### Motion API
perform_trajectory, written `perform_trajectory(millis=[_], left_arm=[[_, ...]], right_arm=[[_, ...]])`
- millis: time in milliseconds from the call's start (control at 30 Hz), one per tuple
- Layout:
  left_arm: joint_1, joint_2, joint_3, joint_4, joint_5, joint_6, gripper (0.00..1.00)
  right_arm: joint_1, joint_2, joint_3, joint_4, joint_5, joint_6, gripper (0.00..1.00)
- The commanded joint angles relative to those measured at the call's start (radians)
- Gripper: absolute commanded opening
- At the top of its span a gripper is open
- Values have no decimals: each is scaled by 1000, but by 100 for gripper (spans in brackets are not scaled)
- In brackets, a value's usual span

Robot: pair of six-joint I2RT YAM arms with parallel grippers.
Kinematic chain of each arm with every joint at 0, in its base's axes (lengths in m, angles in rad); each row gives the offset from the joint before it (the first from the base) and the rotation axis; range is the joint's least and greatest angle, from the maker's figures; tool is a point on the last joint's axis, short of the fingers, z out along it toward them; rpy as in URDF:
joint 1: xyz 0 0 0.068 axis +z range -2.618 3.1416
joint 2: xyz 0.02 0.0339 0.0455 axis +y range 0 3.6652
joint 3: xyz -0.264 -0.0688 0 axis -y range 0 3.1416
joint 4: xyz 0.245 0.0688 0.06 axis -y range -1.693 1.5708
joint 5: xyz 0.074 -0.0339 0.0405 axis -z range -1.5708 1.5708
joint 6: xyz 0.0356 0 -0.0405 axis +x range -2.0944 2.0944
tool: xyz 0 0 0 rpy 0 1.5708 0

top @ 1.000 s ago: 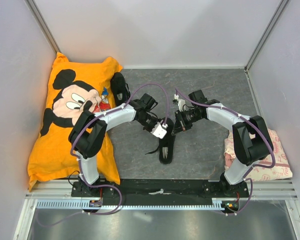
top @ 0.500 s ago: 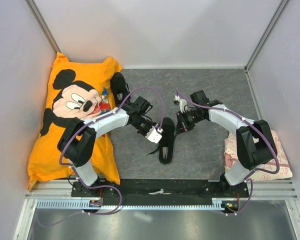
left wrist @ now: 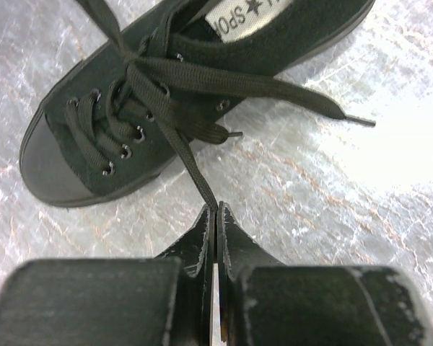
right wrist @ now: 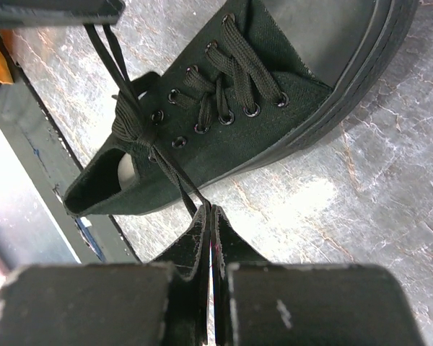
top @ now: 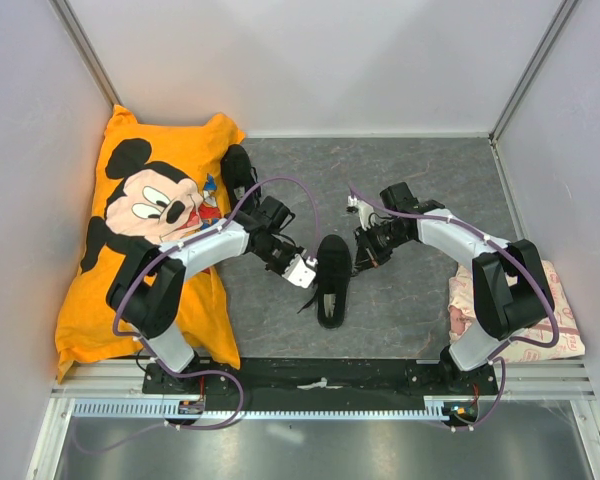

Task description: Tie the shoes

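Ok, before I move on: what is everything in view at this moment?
centre shoe: one, black, mid-table between the grippers
second shoe: one, black, far left, against the pillow
laces: thin, black, on the centre shoe, one strand in each gripper
pillow: one, orange with Mickey Mouse, left side
cloth: one, pale pink print, near right
table: one, grey marbled
left gripper: black, shut on a lace
right gripper: black, shut on a lace
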Motion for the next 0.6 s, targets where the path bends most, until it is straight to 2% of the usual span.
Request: perform_trajectory(millis=[0, 400, 533, 567], left_arm=[[28, -36, -21, -16, -15, 9, 1], [39, -23, -27, 7, -6, 15, 2], [43, -13, -22, 13, 1, 12, 2], [42, -11, -21, 15, 7, 6, 1]], right_arm=[[-5, -14, 1, -40, 60, -67, 0], [-16, -5, 39, -77, 123, -156, 0], [-16, 11, 56, -34, 105, -112, 0], [-16, 15, 64, -25, 86, -57, 0]])
